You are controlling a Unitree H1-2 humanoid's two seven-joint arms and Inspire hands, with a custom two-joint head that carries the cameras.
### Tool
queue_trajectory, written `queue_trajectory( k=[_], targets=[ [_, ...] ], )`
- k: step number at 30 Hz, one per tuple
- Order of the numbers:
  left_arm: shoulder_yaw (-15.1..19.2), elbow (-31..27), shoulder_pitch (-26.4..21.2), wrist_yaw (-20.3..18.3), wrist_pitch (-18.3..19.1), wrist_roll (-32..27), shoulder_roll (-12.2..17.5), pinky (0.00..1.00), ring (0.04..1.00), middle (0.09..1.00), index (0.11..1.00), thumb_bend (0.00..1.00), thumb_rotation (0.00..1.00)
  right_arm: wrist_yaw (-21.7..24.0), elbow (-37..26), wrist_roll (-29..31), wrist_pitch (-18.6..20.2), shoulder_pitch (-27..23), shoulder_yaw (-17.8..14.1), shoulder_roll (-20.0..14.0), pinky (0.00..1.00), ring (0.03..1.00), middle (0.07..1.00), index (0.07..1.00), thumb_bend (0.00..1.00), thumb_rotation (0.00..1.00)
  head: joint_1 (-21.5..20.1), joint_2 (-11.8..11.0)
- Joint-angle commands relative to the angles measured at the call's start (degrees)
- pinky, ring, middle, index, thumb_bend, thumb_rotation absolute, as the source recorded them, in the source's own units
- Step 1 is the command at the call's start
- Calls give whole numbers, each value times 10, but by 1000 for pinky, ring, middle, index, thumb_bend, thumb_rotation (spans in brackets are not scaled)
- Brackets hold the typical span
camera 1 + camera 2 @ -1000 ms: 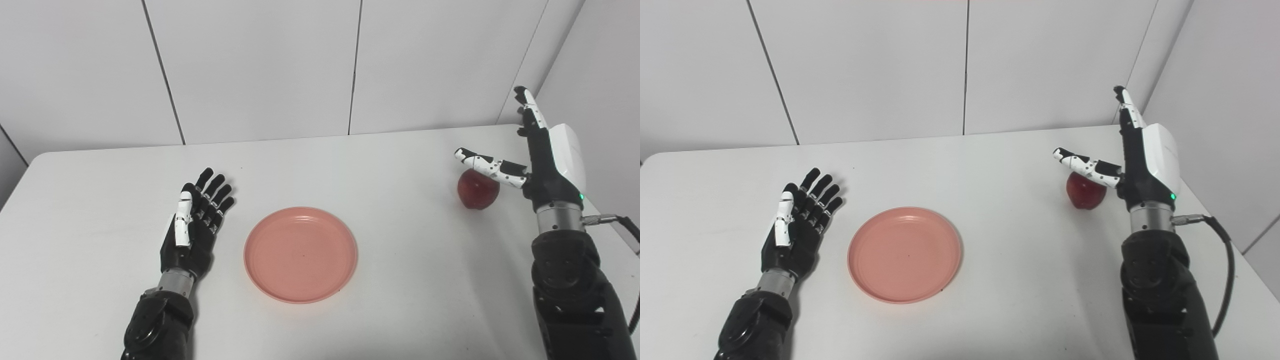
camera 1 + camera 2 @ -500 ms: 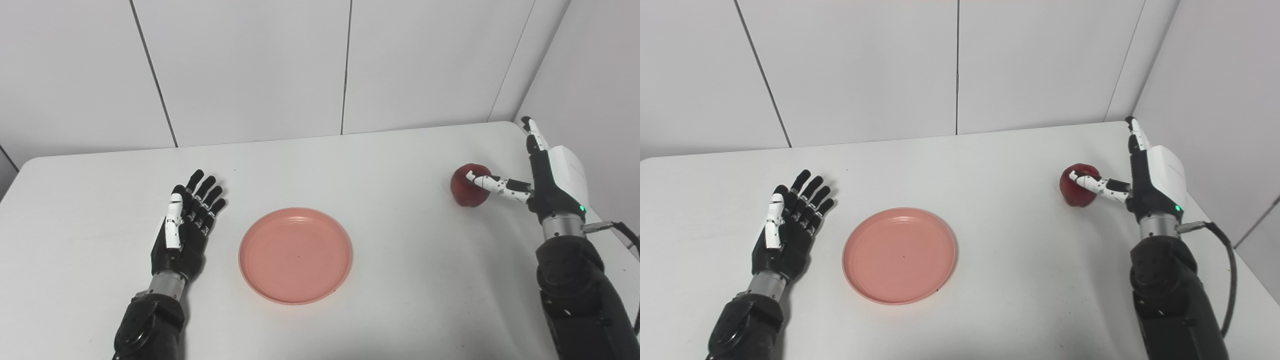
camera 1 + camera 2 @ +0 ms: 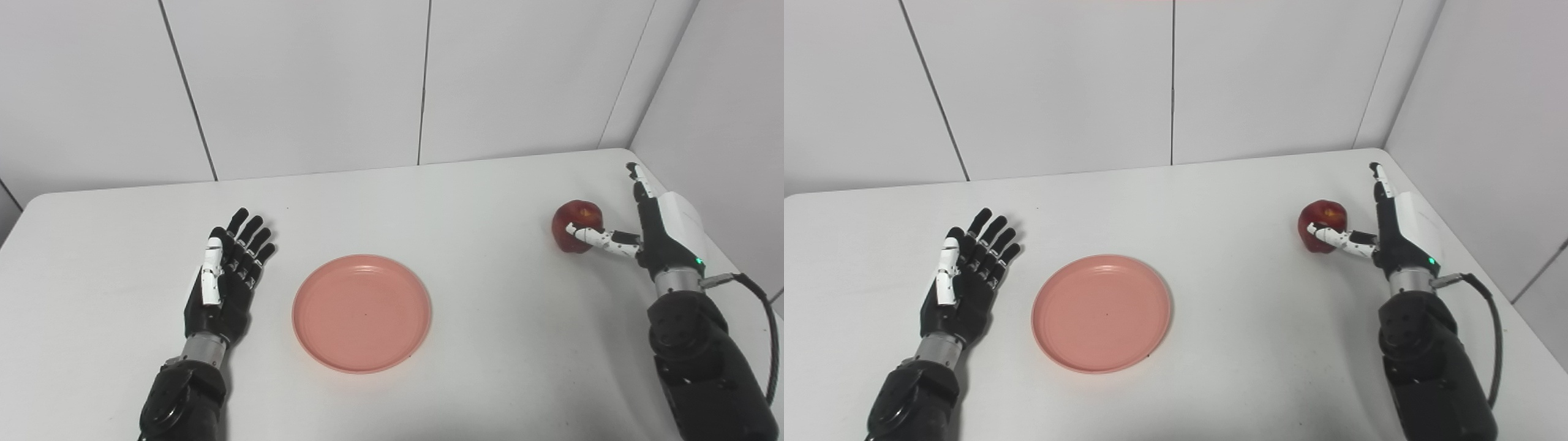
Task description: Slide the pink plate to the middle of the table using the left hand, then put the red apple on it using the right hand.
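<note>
Red apple (image 3: 576,225): sits on the counter (image 3: 478,202) near the far right corner, well apart from the plate; not lifted.
Right hand (image 3: 650,236): over the last second it has come down from above the apple to sit just beside it, thumb now against the fruit's near side, fingers straight and apart, gripping nothing.
Meaning: the reach looks still under way; moving the open hand further left to the apple seems next.
Pink plate (image 3: 362,312): bare, about mid-counter, unmoved over that second, so the slide reads as done.
Left hand (image 3: 225,280): flat, fingers spread, empty, just left of the plate and not touching it.
Hard to make out: the apple's right side lies behind the thumb and palm; whether the fingers touch it cannot be told.
</note>
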Motion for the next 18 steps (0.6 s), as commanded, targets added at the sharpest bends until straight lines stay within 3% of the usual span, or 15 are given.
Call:
queue_trajectory(
  k=[1,8,18],
  targets=[
    [2,11,13,1,4,1,4,929,930,933,921,389,1000,-4,-6,4,-15,-30,1,-13,774,886,939,956,1000,488,0,0],
    [3,18,11,-1,1,2,6,925,925,931,920,386,1000,5,8,4,7,-47,16,-13,775,894,941,959,1000,513,-1,1],
    [6,10,12,3,9,-1,5,924,921,926,914,386,1000,4,25,3,8,-60,28,-11,772,885,931,957,1000,506,-5,5]
  ],
)
